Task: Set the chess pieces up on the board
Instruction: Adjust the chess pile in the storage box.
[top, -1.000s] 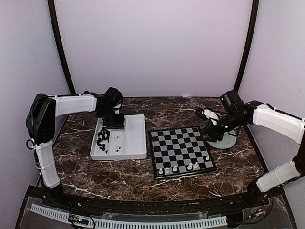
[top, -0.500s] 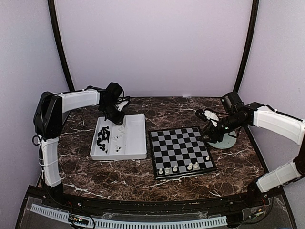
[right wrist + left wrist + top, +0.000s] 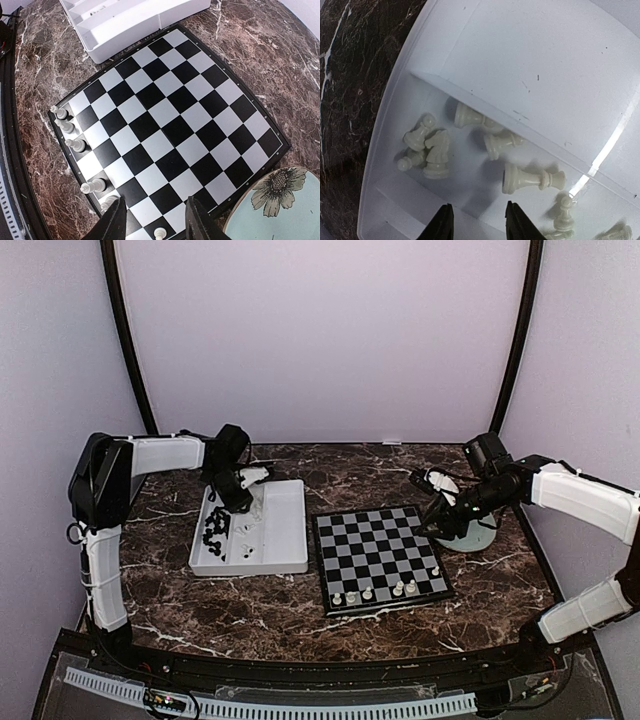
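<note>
The board (image 3: 380, 552) lies in the middle of the table, and several white chess pieces (image 3: 367, 593) stand along its near edge. In the right wrist view these pieces (image 3: 75, 145) line the board's (image 3: 170, 115) left rim. My right gripper (image 3: 156, 220) hangs open and empty above the board's right side (image 3: 436, 512). My left gripper (image 3: 477, 222) is open over the white tray (image 3: 490, 100), with nothing between its fingers. Several white pieces (image 3: 530, 178) lie toppled in a compartment just ahead of it. Black pieces (image 3: 213, 530) are heaped at the tray's left end.
The white tray (image 3: 290, 530) sits left of the board, almost touching it. A pale green round plate (image 3: 482, 536) with a flower print (image 3: 277, 190) lies against the board's right rim, under my right arm. Dark marble table, walls all round.
My left gripper has come down a little over the tray's white pieces and its jaws have spread a little. The right arm has barely moved.
</note>
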### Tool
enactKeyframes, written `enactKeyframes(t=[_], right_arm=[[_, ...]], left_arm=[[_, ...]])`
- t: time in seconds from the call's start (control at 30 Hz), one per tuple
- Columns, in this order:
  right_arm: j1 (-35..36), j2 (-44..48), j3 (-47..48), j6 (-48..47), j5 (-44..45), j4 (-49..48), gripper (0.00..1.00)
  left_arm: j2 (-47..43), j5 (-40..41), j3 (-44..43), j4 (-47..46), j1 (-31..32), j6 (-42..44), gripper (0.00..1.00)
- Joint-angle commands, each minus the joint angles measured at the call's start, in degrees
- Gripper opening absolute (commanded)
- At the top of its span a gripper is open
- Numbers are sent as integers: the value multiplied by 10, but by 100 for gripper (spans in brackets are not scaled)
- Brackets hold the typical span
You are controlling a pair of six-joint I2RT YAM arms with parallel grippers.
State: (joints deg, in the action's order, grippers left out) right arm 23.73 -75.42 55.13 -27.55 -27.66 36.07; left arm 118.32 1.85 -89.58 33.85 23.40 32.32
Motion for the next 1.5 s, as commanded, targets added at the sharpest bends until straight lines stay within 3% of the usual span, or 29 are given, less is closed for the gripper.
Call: enactKeyframes(t=[0.0, 0.4, 0.8, 1.07, 1.27, 1.37, 1.47], right_arm=[[-1, -2, -4, -3, -14, -13, 42], [-2, -16, 0, -3, -11, -15, 42], [-2, -22, 1, -2, -14, -18, 42], [-2, -19, -3, -2, -18, -20, 42], [-1, -20, 2, -1, -24, -19, 42], [-2, -18, 4, 0, -24, -18, 42], [-2, -16, 2, 1, -24, -18, 42]], left_arm=[[0, -40, 20, -29, 0, 85, 39], [5, -120, 48, -56, 3, 162, 45], [0, -107, 98, -86, 51, 171, 46], [-73, -120, 144, -85, 50, 123, 37], [-113, -177, 147, -84, 34, 65, 32], [-115, -148, 139, -96, 30, 24, 32], [-94, -108, 94, -97, 9, -70, 32]])
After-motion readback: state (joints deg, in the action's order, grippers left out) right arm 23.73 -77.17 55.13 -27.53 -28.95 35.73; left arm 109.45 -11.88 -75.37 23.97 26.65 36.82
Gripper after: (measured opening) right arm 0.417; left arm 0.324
